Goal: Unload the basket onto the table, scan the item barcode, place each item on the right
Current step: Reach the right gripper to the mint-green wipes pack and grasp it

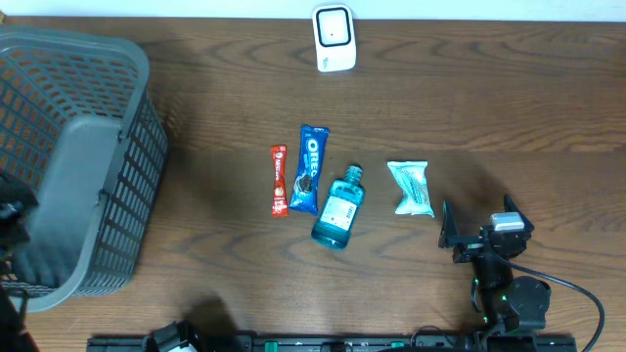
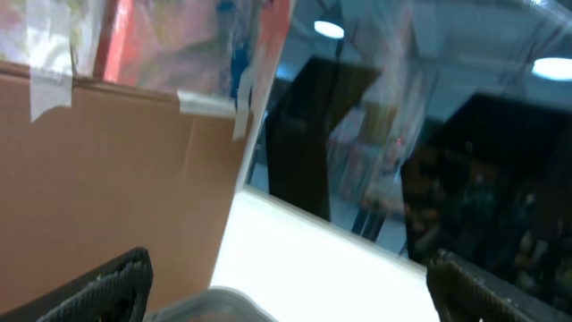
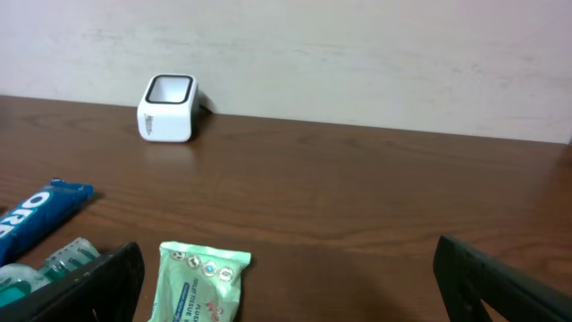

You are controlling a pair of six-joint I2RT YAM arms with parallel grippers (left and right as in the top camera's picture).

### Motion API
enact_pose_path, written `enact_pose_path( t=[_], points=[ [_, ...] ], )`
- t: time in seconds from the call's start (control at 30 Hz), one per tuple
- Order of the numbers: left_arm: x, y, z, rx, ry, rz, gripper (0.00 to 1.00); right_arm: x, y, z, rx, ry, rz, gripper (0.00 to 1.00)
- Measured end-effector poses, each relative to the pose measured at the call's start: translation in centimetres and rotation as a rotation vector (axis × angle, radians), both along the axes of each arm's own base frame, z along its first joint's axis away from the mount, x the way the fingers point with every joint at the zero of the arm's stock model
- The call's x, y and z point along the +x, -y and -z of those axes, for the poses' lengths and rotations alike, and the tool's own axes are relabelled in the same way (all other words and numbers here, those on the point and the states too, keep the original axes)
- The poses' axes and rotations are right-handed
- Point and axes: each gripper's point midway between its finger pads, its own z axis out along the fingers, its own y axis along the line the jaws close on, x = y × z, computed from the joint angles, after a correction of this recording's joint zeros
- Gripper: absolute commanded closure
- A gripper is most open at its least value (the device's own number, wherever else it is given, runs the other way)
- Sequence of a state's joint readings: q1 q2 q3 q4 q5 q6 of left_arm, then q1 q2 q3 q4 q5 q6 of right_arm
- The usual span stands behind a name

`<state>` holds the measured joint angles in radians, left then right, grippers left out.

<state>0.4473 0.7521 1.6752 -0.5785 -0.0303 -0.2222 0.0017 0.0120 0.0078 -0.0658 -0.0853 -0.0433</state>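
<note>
Right gripper (image 1: 479, 223), jaws apart, is hovering nearest the pale green plastic packet (image 1: 410, 187) lying at its 11 o'clock

A grey mesh basket (image 1: 68, 166) stands at the left end of the dark wood-grain table (image 1: 225, 88), partly cut off by the frame edge. A pale, plain wall (image 3: 357, 54) backs the table's far edge. The left wrist view shows a brown cardboard panel (image 2: 107, 170) with tape strips (image 2: 49, 85), beside dark glass (image 2: 483, 161).

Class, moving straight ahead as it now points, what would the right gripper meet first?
Probably nothing: the right gripper faces bare table, the wipes packet lying just left of its line, though depth is unclear.
</note>
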Motion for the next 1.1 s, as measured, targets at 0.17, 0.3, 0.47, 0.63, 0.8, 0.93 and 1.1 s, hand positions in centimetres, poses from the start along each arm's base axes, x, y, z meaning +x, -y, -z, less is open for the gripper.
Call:
enact_pose_path(
  t=[0.17, 0.3, 0.47, 0.63, 0.8, 0.93, 1.1],
  points=[
    [-0.6, 1.6, 0.9, 0.068, -0.041, 0.058, 0.02, 0.0, 0.0, 0.0, 0.000, 0.000, 0.001, 0.01],
    [-2.6, 3.4, 1.0, 0.111, -0.004, 0.119, 0.02, 0.0, 0.0, 0.0, 0.000, 0.000, 0.000, 0.01],
    [-6.3, 5.7, 0.7, 0.181, 0.093, 0.177, 0.02, 0.0, 0.0, -0.1, 0.000, 0.003, 0.000, 0.01],
    [-8.7, 6.8, 0.9, 0.218, 0.162, 0.188, 0.02, 0.1, 0.3, -1.0, 0.001, 0.040, 0.018, 0.01],
    [-9.0, 7.0, 1.4, 0.230, 0.181, 0.193, 0.02, -0.2, -1.8, -3.5, 0.085, 0.132, -0.104, 0.01],
    [-8.1, 7.8, 1.8, 0.256, 0.182, 0.249, 0.02, -0.6, -3.5, -2.4, 0.227, 0.052, -0.201, 0.01],
    [-6.7, 9.3, 2.3, 0.298, 0.174, 0.349, 0.02, -0.7, -4.7, 0.5, 0.410, -0.168, -0.232, 0.01]
  ],
)
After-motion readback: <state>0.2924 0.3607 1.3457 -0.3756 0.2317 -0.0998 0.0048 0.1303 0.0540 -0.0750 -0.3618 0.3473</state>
